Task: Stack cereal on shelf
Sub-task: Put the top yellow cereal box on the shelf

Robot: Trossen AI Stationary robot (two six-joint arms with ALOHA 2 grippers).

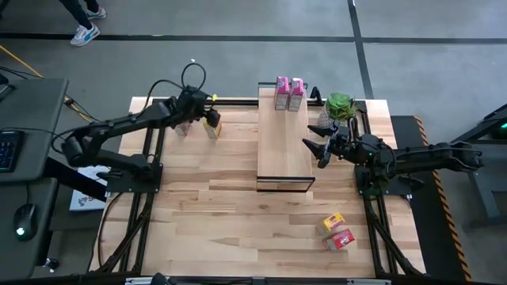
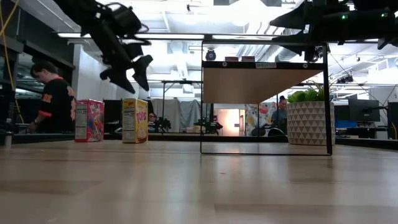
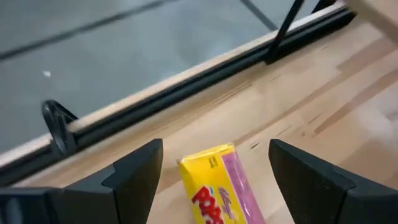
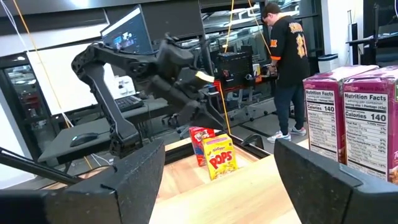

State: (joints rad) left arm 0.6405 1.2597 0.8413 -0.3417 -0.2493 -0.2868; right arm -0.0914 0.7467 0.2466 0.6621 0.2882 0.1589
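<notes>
My left gripper (image 1: pixel 207 111) hangs open above a yellow cereal box (image 1: pixel 212 127) standing at the table's far left. In the left wrist view the box top (image 3: pixel 214 183) sits between the spread fingers, untouched. A red box (image 2: pixel 90 120) stands upright beside it. Two pink boxes (image 1: pixel 288 93) stand on the far end of the shelf (image 1: pixel 283 154). Another yellow box (image 1: pixel 333 222) and red box (image 1: pixel 341 238) lie on the tabletop at the near right. My right gripper (image 1: pixel 317 150) is open, level with the shelf's right edge and holding nothing.
A green potted plant (image 1: pixel 339 107) stands at the far right, just behind my right gripper. The shelf's dark frame legs (image 2: pixel 327 106) reach down to the tabletop. A person (image 2: pixel 55 102) stands beyond the table's far side. The near half of the shelf board is bare.
</notes>
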